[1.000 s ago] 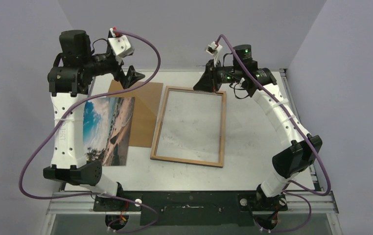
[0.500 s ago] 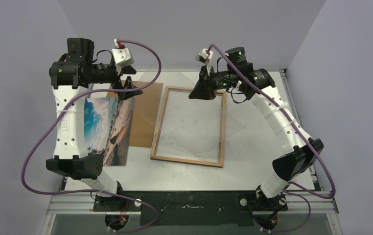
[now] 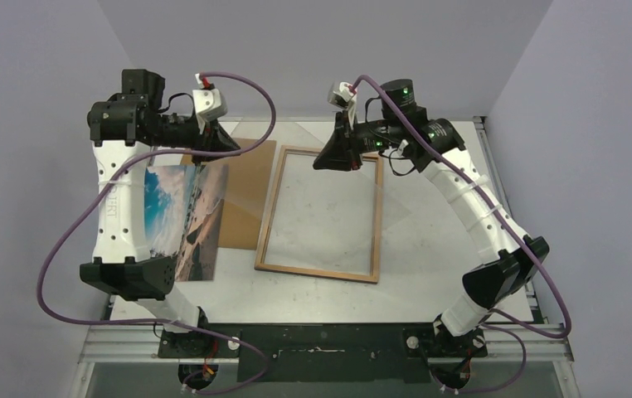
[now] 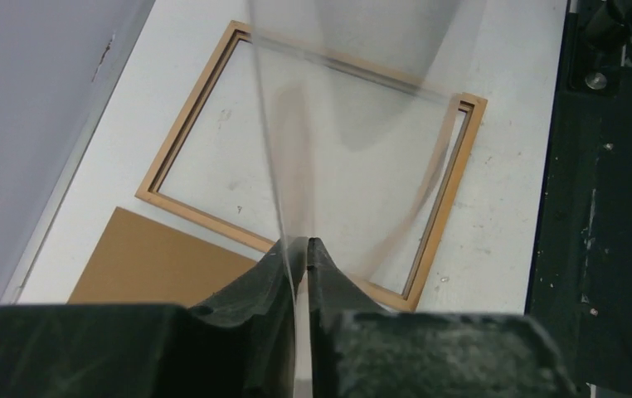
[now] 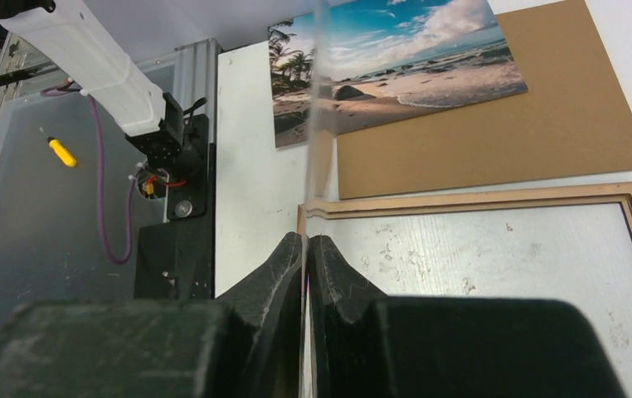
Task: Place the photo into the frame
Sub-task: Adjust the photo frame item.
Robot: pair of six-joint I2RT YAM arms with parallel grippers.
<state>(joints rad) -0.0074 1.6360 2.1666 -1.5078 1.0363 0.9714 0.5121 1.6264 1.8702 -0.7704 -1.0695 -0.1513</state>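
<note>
The frame (image 3: 319, 272) lies wood-brown side up mid-table, its opening showing bare table; it also shows as the frame (image 4: 441, 207) and the frame (image 5: 478, 199). The photo (image 3: 182, 220), a beach under blue sky, lies flat at the left, partly over the brown backing board (image 3: 246, 191). A clear pane (image 4: 354, 124) hangs tilted above the frame's far end. My left gripper (image 3: 228, 145) is shut on its left edge, which runs between the jaws (image 4: 300, 242). My right gripper (image 3: 323, 162) is shut on the opposite edge (image 5: 306, 238).
The black base rail (image 3: 321, 340) runs along the near table edge. Grey walls close in the back and both sides. A yellow-handled tool (image 5: 62, 152) lies off the table beside the left arm's base.
My left gripper has swung in to the pane's edge and shut on it. My right gripper has shifted slightly left, lifting the pane with it.
</note>
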